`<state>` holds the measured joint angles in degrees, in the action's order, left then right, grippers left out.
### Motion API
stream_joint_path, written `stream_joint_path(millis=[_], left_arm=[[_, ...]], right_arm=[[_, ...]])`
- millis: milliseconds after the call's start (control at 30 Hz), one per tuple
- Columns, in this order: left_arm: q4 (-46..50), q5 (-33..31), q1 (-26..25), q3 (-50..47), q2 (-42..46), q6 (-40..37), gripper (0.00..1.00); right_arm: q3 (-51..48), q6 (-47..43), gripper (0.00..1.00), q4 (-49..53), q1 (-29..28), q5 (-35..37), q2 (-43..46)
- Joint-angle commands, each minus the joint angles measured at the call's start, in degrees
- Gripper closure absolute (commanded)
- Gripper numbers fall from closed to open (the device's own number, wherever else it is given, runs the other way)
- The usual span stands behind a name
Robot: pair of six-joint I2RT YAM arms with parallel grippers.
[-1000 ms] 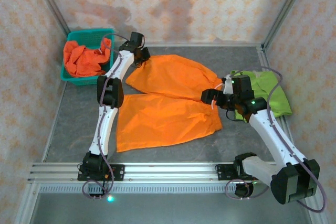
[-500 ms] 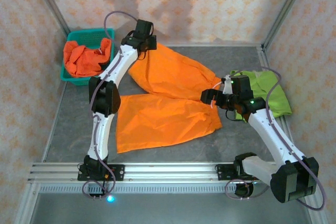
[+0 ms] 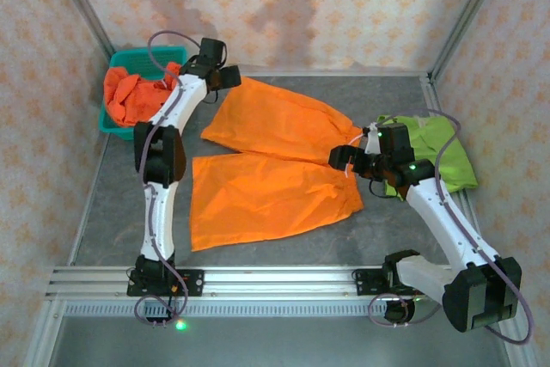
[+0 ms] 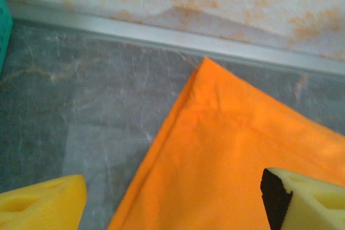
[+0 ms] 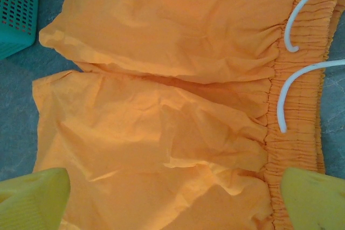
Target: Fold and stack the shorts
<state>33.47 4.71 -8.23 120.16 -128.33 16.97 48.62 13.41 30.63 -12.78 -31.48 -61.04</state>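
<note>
Upper left, beside a teal basket [image 3: 146,53], left gripper [image 4: 172,200] gapes over orange shorts [image 3: 266,195]. Mid-right — right gripper [image 5: 175,200] spread too, green shorts [image 3: 447,156] alongside.

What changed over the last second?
The left tool pulled the far leg of the orange shorts toward the back wall, let its corner go and opened, shifting left. The leg now lies flat. The right tool, lime green shorts and teal basket stayed put.

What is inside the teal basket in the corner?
Crumpled orange shorts are heaped up in the teal basket. Whatever lies beneath that heap is covered, so how many are inside can't be told.
</note>
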Motion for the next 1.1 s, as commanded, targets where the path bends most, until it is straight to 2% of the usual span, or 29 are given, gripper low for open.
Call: stream_joint_path(millis=[0, 67, 233, 400, 500, 600, 833, 1067], left_arm=[[-4.9, 5.4, -1.4, -7.5, 16.4, 3.3, 0.11], [-5.7, 6.8, -1.5, -15.3, 23.8, 5.3, 0.04], [-10.8, 11.1, -1.8, -38.4, 41.0, 12.1, 0.0], [-12.5, 10.7, -3.9, -60.3, 57.4, 20.0, 0.0], [-11.8, 11.3, -5.2, -69.9, 65.5, 23.7, 0.0], [-9.9, 11.8, -6.8, -77.3, 72.3, 26.6, 0.0], [2.7, 8.9, -7.7, -87.1, 86.9, 33.9, 0.01], [8.3, 8.2, -7.8, -95.3, 100.9, 41.8, 0.03]], right_arm=[[-0.4, 2.2, 0.0, -1.7, -0.2, 1.4, -0.2], [-0.5, 3.2, 0.0, -1.4, -0.2, 1.3, -0.7], [-2.2, 6.1, 0.0, -1.3, -0.2, -0.3, -1.5], [-5.7, 9.5, 0.0, -2.0, -0.2, -2.2, -1.4], [-8.3, 11.8, 0.0, -3.2, -0.4, -4.0, -1.6], [-10.6, 13.2, 0.0, -3.5, -0.8, -4.3, -2.1], [-13.3, 15.4, 0.0, -2.8, -0.8, -2.4, -2.6], [-13.2, 16.2, 0.0, -5.5, -0.8, -1.5, -11.0]])
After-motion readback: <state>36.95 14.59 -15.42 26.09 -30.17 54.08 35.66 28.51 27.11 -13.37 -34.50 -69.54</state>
